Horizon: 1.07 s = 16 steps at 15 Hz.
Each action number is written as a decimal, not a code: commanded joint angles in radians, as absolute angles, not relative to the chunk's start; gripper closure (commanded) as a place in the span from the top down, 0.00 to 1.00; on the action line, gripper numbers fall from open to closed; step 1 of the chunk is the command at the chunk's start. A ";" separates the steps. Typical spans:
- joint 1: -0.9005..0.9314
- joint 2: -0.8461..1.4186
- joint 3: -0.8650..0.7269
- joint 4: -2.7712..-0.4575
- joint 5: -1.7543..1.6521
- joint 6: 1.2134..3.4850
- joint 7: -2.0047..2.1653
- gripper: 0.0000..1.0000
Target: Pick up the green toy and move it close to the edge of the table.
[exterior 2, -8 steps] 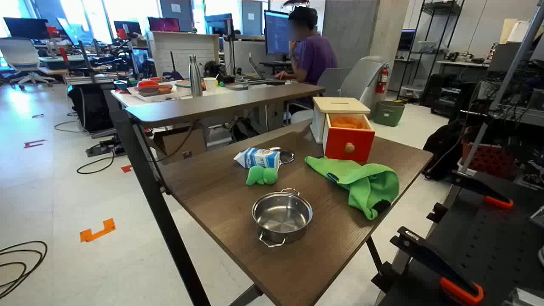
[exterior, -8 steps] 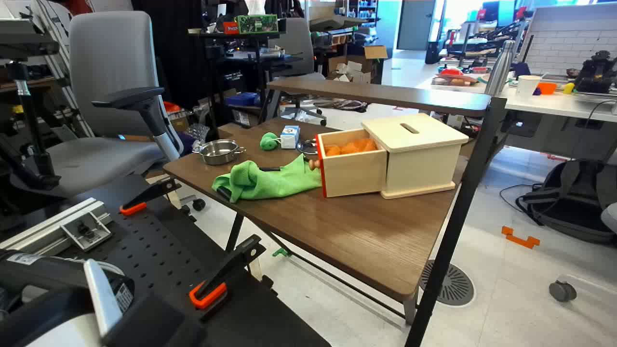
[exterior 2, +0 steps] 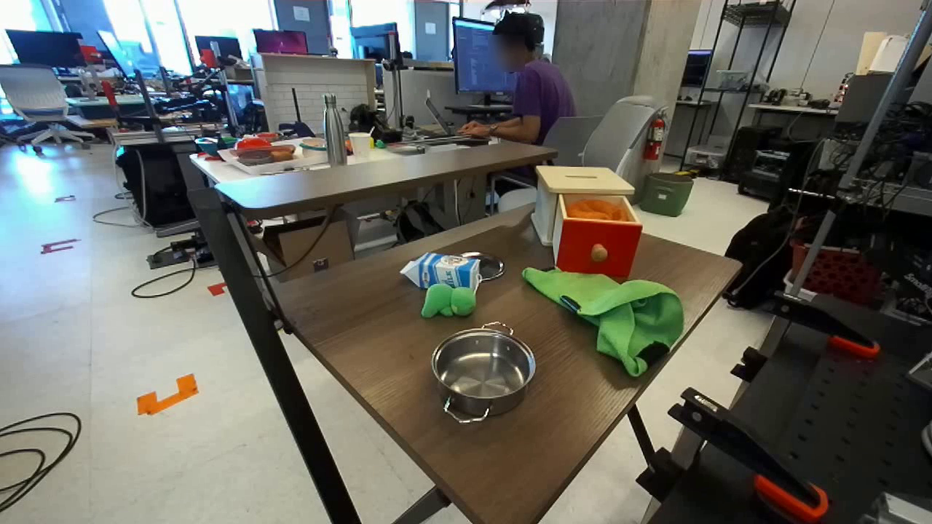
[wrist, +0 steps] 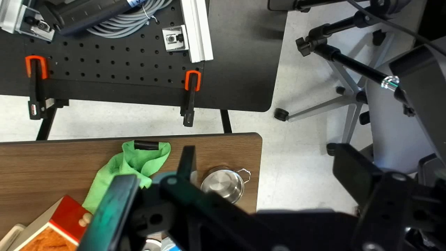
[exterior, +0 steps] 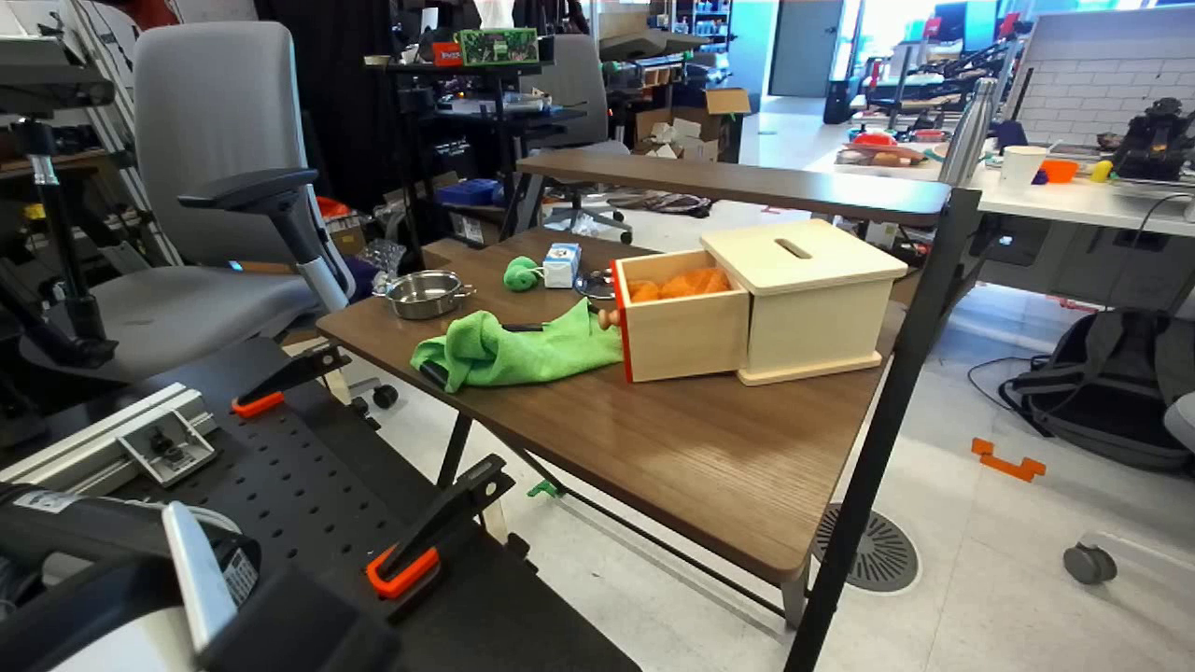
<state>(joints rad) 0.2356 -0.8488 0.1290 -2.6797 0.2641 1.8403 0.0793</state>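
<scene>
The green toy is a small soft figure on the brown table (exterior 2: 582, 444). It lies beside the milk carton (exterior 2: 444, 271) and behind the steel pot, and it shows in both exterior views (exterior 2: 448, 300) (exterior: 521, 274). In the wrist view it does not show; my gripper's dark parts cover that region. My gripper (wrist: 266, 158) is open in the wrist view, its fingers wide apart with nothing between them. It is high above the table, over the table's end and the floor beside it. The gripper is outside both exterior views.
A steel pot (exterior 2: 483, 371) stands near the toy. A green cloth (exterior 2: 626, 313) lies by the table's long edge. A wooden box with an open red-fronted drawer (exterior 2: 597, 244) holds orange material. A raised shelf (exterior 2: 393, 175) runs along one side. Black clamps (exterior: 448, 513) stick out from the neighbouring table.
The objects on the table have not moved. The seated person in the background has lowered a hand from the face to the desk.
</scene>
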 commanded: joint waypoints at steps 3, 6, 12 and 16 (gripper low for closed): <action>0.200 -0.774 0.170 -2.667 0.276 1.991 0.100 1.00; 0.189 -0.664 0.179 -2.620 0.270 2.111 0.119 1.00; 0.183 -0.361 0.141 -2.389 0.291 2.151 0.127 1.00; 0.160 -0.153 0.144 -2.219 0.293 2.187 0.183 1.00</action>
<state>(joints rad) 0.1742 -0.3203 0.1412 -2.3599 0.2684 2.1632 0.1458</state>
